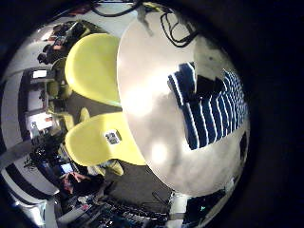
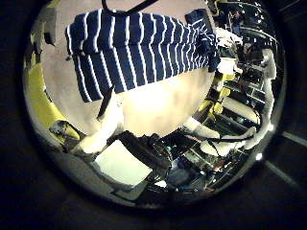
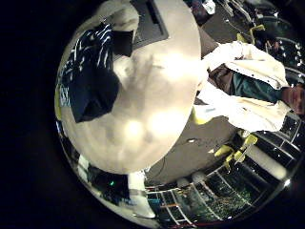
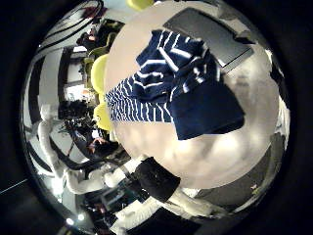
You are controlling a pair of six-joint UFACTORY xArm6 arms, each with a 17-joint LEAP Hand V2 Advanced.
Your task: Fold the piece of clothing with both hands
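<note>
Striped garment point(image 2: 144, 48) lies rumpled on round table point(image 2: 158, 105), partly folded over; both hands partly visible, finger state can't be determined.

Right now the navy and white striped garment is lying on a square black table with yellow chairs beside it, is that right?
Not quite. The navy and white striped garment lies on a round, pale beige table, not a square black one; the right thumb side palm view shows the curved edge. The yellow chairs do stand beside it.
</note>
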